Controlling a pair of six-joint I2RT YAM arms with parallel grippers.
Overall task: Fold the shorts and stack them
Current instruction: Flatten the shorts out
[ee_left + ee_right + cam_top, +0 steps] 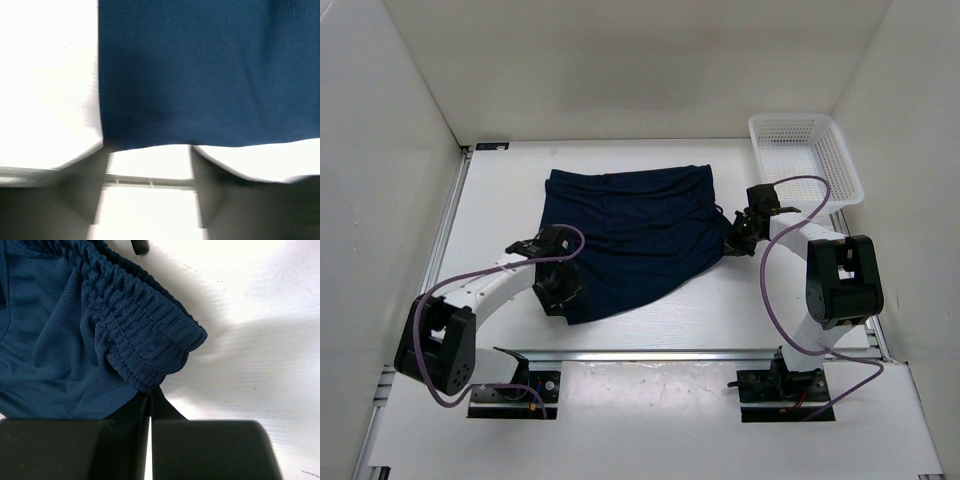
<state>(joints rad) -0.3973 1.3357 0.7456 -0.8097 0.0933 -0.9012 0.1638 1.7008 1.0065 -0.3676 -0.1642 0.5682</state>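
**Both grippers at opposite edges of the shorts; no fold made yet.**

The dark navy blue soft fabric shorts [630, 235] lie spread across the middle of the white table [500, 200], unfolded, with slight rumpling near the gathered waistband. The right gripper [150, 397] has its fingers pressed together on the waistband's corner, apparently to lift that side. The left gripper [147, 150] sits at the near hem with its fingers apart and the hem edge at their tips, so it seems placed for a matching pinch. A white plastic mesh basket [845, 160] stands apart at the far right.
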